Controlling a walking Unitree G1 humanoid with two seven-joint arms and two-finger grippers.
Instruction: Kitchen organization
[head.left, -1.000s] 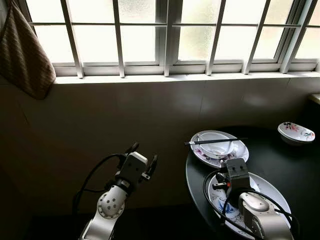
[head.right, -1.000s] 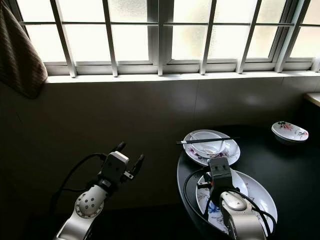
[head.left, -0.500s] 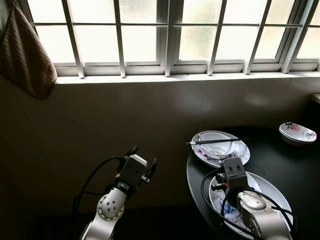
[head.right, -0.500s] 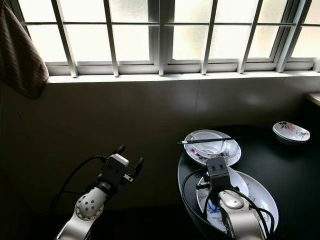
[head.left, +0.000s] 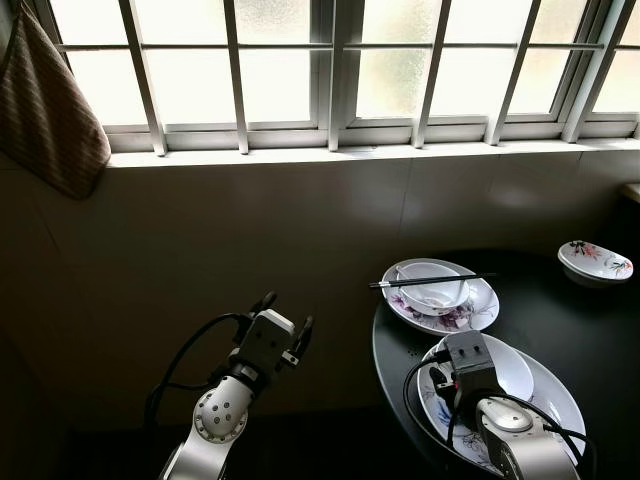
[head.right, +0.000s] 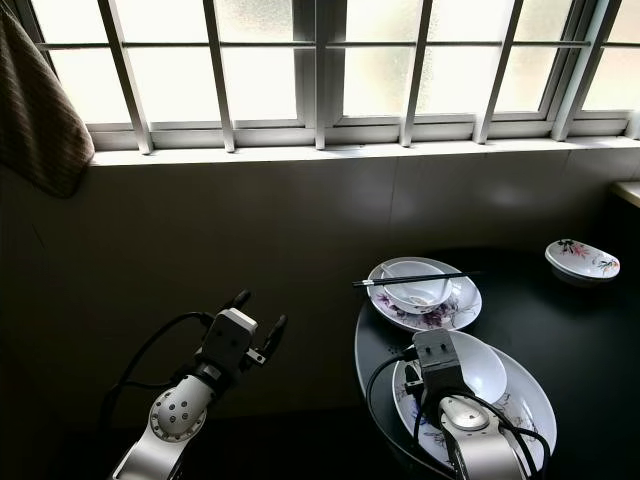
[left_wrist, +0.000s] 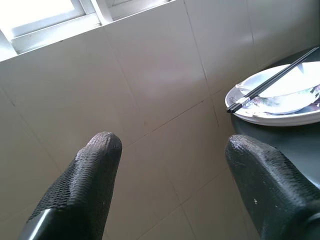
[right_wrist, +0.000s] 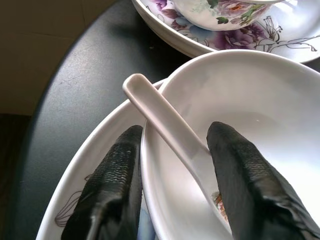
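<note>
A round black table (head.left: 590, 330) carries two flowered plates. On the far plate (head.left: 440, 310) sits a small bowl (head.left: 430, 290) with black chopsticks (head.left: 430, 282) laid across it. The near plate (head.left: 550, 385) holds a white bowl (right_wrist: 260, 100) with a white spoon (right_wrist: 165, 120) leaning on its rim. My right gripper (right_wrist: 177, 132) is open low over that rim; the spoon handle lies between its fingers, one finger outside the bowl and one inside. My left gripper (head.left: 287, 310) is open in the air left of the table, pointing at the tiled wall.
A small flowered dish (head.left: 595, 262) sits at the table's far right. A barred window with a sill (head.left: 330, 150) runs above the tiled wall. A brown cloth (head.left: 50, 110) hangs at the upper left. The floor left of the table is dark.
My right gripper has sunk a little toward the near plate, and the white bowl now shows beside it. The left arm has barely moved.
</note>
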